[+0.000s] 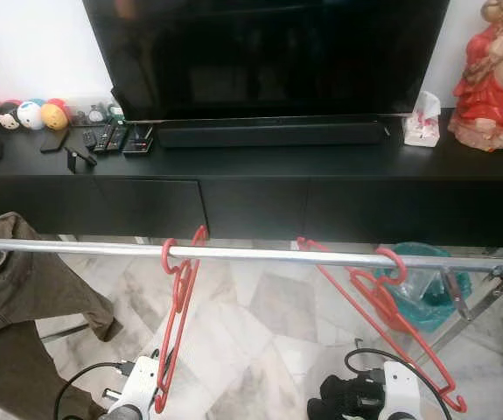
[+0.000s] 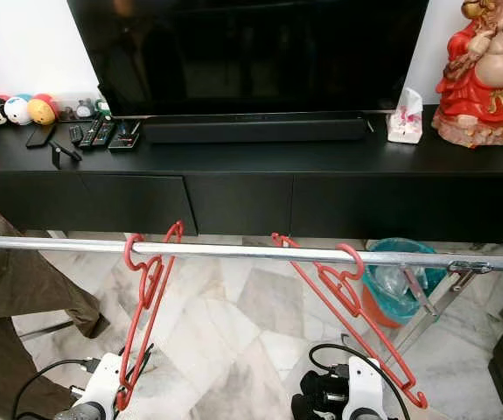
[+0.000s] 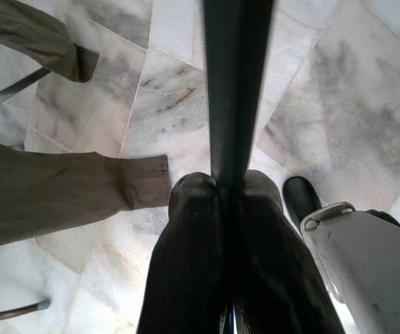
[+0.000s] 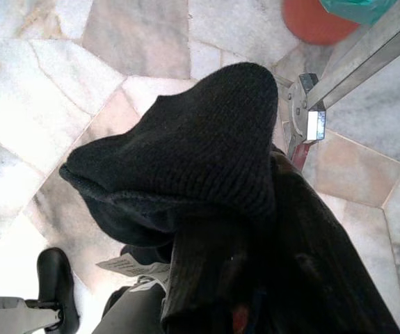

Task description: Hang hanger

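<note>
left hanger (image 1: pixel 178 302) hooked on rail (image 1: pixel 260 255) toward its left end, long axis hanging at a slant, its lower end just beside left gripper. right gripper (image 4: pixel 206 229) clamped on black cloth (image 4: pixel 186 153), below second hanger (image 1: pixel 382 315).

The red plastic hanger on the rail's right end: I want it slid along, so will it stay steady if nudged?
The red plastic hanger hangs tilted from the silver metal rail by its hook alone, so it would probably swing. Its thin open frame looks light, and likely slides easily on smooth metal.
</note>
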You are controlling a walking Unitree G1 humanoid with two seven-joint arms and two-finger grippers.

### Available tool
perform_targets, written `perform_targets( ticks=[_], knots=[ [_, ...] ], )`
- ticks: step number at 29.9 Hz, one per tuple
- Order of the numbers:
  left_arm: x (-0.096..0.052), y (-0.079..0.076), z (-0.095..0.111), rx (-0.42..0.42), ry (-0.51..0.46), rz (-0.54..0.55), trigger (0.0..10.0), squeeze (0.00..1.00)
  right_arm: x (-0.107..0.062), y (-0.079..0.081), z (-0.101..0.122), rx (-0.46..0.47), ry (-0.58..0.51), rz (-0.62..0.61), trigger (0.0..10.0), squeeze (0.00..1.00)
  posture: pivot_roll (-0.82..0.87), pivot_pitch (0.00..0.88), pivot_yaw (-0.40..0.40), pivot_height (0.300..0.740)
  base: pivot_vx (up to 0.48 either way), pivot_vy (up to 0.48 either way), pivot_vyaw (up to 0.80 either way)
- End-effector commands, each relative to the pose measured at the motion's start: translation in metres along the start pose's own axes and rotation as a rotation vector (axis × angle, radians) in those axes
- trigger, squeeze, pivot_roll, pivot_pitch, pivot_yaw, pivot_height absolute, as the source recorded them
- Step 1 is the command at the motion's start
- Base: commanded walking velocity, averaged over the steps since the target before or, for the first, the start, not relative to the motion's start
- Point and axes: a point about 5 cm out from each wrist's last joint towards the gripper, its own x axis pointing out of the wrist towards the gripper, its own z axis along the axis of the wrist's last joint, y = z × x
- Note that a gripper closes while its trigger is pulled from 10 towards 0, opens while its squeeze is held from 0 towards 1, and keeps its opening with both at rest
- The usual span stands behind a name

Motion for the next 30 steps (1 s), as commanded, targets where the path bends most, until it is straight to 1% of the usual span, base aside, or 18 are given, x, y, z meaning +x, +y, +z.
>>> perform_targets(
  ticks=[1,3,8,16,23,26,30],
  knots=[
    [-0.002,0.002,-0.008,-0.002,0.027,0.016,10.0,0.00,0.000,0.003,0.001,0.007,-0.007,0.007,10.0,0.00,-0.04,0.001,0.054,0.740,0.000,0.000,0.00],
    [-0.001,0.002,-0.008,-0.003,0.026,0.015,10.0,0.00,0.000,0.003,0.002,0.006,-0.009,0.009,10.0,0.00,-0.04,0.002,0.053,0.740,0.000,0.000,0.00],
    [-0.001,0.001,-0.008,-0.010,0.029,0.017,10.0,0.00,0.001,0.004,0.004,-0.003,-0.018,0.022,10.0,0.00,-0.05,0.000,0.030,0.740,-0.241,0.000,0.00],
    [-0.001,-0.007,-0.007,-0.042,0.028,0.019,10.0,0.00,0.001,-0.005,0.003,-0.039,-0.004,0.019,10.0,0.00,-0.07,0.000,-0.014,0.740,-0.242,0.000,0.00],
    [-0.001,-0.015,-0.008,-0.053,0.032,0.009,10.0,0.00,0.000,-0.011,0.003,-0.044,0.003,0.007,10.0,0.00,-0.07,0.000,-0.022,0.740,-0.243,0.000,0.00],
    [-0.001,-0.016,-0.008,-0.052,0.031,0.003,10.0,0.00,0.000,-0.010,0.003,-0.042,0.004,0.005,10.0,0.00,-0.07,0.000,-0.021,0.740,-0.245,0.000,0.00],
    [-0.001,-0.015,-0.008,-0.048,0.031,0.003,10.0,0.00,0.000,-0.004,0.001,-0.041,0.004,0.014,10.0,0.00,-0.07,0.000,-0.008,0.740,-0.246,0.000,0.00]
  ],
)
